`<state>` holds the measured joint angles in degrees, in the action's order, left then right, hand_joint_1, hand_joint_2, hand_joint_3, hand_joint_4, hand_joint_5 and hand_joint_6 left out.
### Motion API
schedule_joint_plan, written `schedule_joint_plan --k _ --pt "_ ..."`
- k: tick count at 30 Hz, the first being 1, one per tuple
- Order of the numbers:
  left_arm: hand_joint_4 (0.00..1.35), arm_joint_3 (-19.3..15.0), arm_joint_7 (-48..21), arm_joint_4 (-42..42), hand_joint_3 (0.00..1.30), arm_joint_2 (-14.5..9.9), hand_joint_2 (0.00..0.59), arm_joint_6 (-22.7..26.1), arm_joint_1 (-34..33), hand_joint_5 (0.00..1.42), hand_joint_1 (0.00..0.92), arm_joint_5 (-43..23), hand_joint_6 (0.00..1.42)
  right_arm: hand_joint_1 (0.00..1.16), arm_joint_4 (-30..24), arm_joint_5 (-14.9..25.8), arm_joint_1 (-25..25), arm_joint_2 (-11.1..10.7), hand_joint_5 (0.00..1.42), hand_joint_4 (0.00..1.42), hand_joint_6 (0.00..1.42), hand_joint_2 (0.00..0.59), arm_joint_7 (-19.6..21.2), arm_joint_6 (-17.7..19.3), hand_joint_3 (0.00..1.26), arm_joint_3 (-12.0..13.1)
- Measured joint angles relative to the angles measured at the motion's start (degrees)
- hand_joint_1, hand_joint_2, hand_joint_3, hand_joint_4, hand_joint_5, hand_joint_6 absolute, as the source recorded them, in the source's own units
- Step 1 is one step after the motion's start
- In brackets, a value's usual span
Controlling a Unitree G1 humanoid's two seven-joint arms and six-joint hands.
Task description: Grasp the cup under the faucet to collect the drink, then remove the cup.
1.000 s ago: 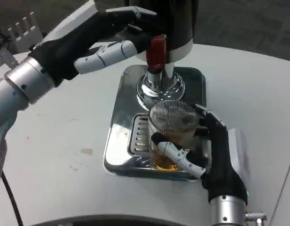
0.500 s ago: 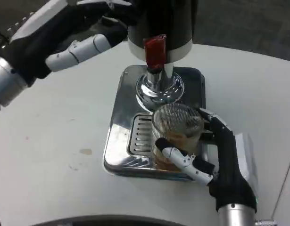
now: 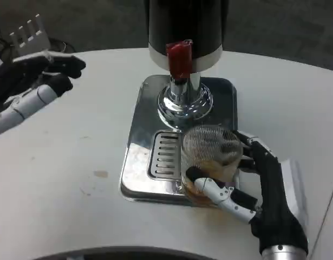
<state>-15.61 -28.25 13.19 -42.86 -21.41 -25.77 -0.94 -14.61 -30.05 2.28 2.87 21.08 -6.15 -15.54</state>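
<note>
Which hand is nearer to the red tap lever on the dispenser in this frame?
The right. The right hand grips the cup on the drip tray, just below the red lever. The left hand is far off to the lever's left, over the table.

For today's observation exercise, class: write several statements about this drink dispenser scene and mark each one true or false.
1. The right hand grips the cup. True.
2. The cup is empty. False: amber drink sits at its bottom.
3. The left hand presses the red tap handle. False: it is off to the left, touching nothing.
4. The dispenser stands on a shiny metal tray. True.
</note>
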Motion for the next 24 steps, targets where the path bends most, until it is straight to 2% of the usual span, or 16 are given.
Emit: schedule_joint_plan --k 7,19,24 --pt "0.29 -0.51 1.99 -4.01 0.33 -0.78 0.147 0.35 7.71 0.35 0.0 3.72 0.38 0.76 -2.88 -0.39 -1.45 -0.17 0.83 0.71 0.38 0.219 -1.52 0.0 0.68 -0.18" --pt "0.24 2.83 3.05 -11.97 0.3 -0.61 0.147 1.27 15.03 0.31 0.0 8.97 0.34 0.77 -8.14 -1.47 -4.03 -1.19 0.84 0.73 0.38 0.215 -5.78 -0.01 0.69 -0.55" --pt "0.18 3.36 4.22 -15.84 0.27 -0.55 0.147 1.14 18.22 0.24 0.0 12.71 0.31 0.78 -10.2 -1.99 -4.94 -1.36 0.86 0.73 0.38 0.216 -7.56 -0.08 0.7 -0.45"
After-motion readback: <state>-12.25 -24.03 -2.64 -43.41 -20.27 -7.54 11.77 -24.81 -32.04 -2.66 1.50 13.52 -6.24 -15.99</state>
